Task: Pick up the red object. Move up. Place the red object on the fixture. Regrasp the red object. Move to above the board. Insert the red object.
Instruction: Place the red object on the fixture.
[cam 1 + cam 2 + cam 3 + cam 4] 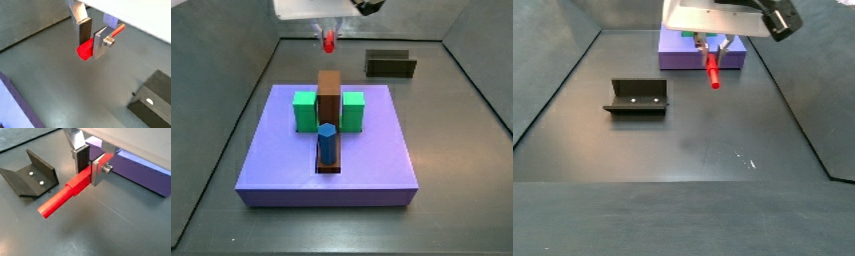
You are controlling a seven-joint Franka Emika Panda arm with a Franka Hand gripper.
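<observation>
The red peg (65, 198) is clamped between the fingers of the gripper (89, 167), held above the floor; the fixture (637, 97) is seen well apart to one side; the purple board (329, 150) lies beyond.

no readable text, labels, brands or numbers on any object or surface

Even, fairly bright overhead light from where I sit. Faint glare specks on the grey tabletop (743, 157) in a side view. Soft shadow beside the fixture (637, 97). All frames low-res and soft; wrist views blur least near the gripper (90, 164) holding the red object (65, 193). The board (327, 150) looks slightly washed out.
</observation>
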